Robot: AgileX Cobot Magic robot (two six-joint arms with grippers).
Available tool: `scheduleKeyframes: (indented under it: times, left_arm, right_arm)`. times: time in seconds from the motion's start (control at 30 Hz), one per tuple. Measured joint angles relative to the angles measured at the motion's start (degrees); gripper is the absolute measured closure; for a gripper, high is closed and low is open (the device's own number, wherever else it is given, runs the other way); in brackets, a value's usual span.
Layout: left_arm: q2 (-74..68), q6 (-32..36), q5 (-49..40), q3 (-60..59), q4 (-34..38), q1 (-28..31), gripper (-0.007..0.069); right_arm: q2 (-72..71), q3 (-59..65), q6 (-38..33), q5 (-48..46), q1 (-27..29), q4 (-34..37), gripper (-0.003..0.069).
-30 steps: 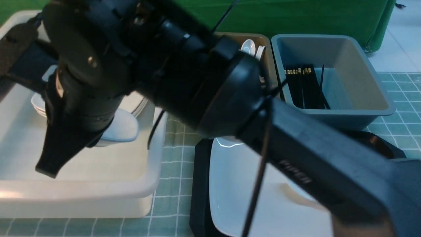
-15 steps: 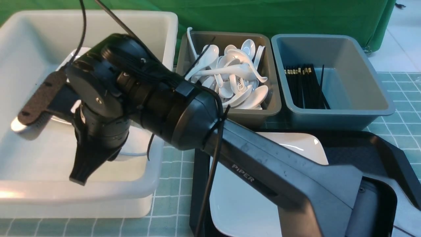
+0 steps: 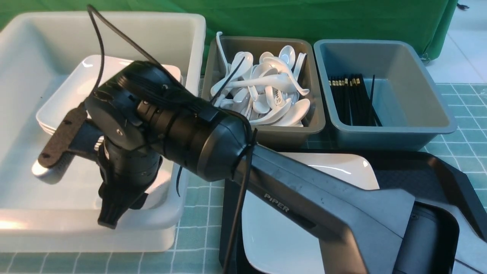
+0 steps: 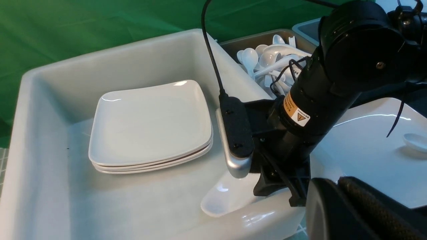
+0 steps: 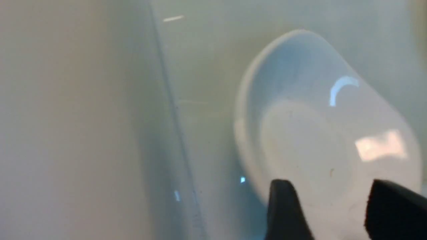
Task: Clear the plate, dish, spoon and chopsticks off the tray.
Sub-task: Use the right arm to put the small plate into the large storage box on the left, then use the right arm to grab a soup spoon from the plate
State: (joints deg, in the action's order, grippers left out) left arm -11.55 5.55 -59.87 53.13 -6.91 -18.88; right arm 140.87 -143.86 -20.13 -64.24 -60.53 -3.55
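Held the 2 fingers of the right gripper apart, gripping nothing, with the dish lying on the white bin floor just below their tips, seemingly to leave it off the tray.

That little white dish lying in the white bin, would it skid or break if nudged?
Probably skids: the dish looks glossy, on the smooth floor of the white bin. Likely rigid and chippable: it looks like glazed ceramic. Shallow and wide, so unlikely to tip.
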Motion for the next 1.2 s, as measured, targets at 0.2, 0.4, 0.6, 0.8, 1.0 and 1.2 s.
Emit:
scheduleKeyframes:
  times: [0.2,0.4,0.6,0.8,1.0,1.2]
  left_arm:
    - [0.00,0.00,0.06,0.00,0.01,0.00,0.0608]
    - [0.00,0.48,1.51,0.00,1.46,0.00,0.0608]
    - [-0.34,5.17,2.77,0.00,6.46,0.00,0.0608]
    - [-5.47,17.16,2.40,0.04,20.90,0.00,0.0608]
    - [-11.53,23.12,3.39,0.04,27.24,0.00,0.0608]
    - [-15.10,23.93,4.42,0.04,28.59,0.00,0.0608]
  right_arm:
    - [-1.75,-0.48,3.24,-0.54,0.18,0.17,0.0171]
    - [-12.93,-0.52,4.72,-0.65,-0.88,1.06,0.0170]
    - [-24.24,1.47,8.20,-0.65,-0.49,-2.19,0.0363]
    - [-43.04,27.48,8.98,-0.65,5.00,-6.74,0.0626]
    - [-54.84,61.28,9.31,-0.14,16.43,-6.85,0.0558]
    - [-55.68,81.75,6.41,8.91,28.16,-2.26,0.0295]
